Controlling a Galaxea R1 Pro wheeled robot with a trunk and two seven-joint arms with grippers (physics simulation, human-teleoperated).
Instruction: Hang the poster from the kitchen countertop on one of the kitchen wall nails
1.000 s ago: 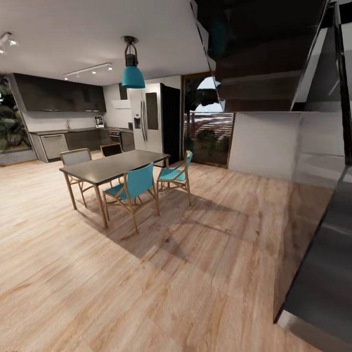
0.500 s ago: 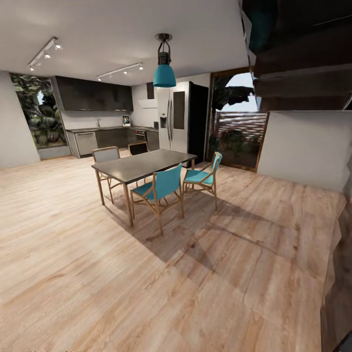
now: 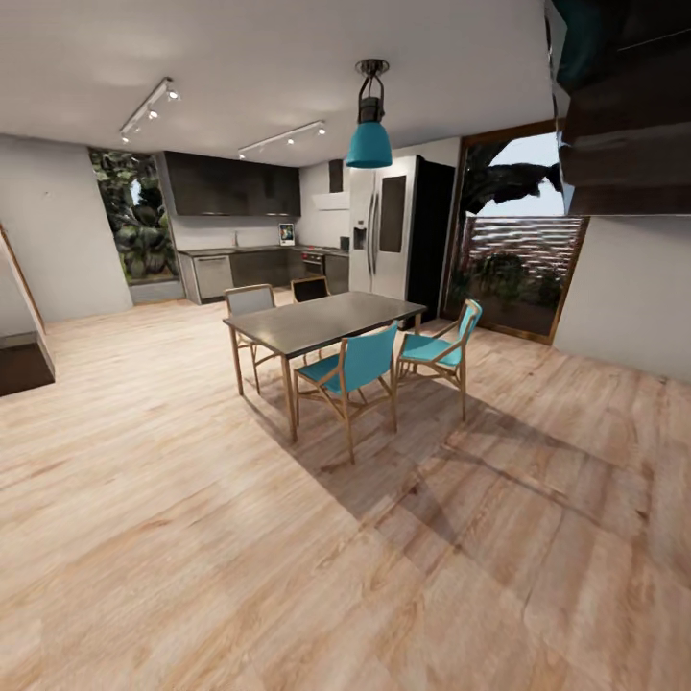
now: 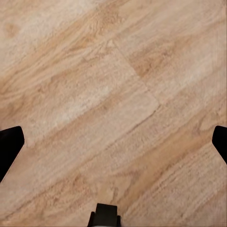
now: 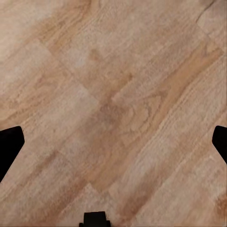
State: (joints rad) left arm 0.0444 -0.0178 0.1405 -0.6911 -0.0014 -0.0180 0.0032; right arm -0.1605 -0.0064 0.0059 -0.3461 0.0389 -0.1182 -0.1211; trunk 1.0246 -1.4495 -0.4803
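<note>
Far across the room, the poster (image 3: 286, 234) stands upright as a small bright rectangle against the wall on the kitchen countertop (image 3: 235, 251). The wall nails are too small to make out from here. In the left wrist view, my left gripper (image 4: 113, 142) is open, its dark fingertips (image 4: 10, 144) wide apart over bare wooden floor. The right wrist view has my right gripper (image 5: 113, 142) open in the same way, with only floor planks between its fingertips (image 5: 9, 142).
A dark dining table (image 3: 321, 320) with teal chairs (image 3: 357, 369) stands between me and the kitchen. Behind it is a steel fridge (image 3: 386, 228). A teal pendant lamp (image 3: 369, 144) hangs above. Dark stairs (image 3: 624, 106) overhang at the right. Open wooden floor (image 3: 144, 461) stretches to the left.
The camera has swung left, so the whole scene has slid right. The staircase has mostly left the picture, and the left wall and window have come in. Nothing in the room has moved.
</note>
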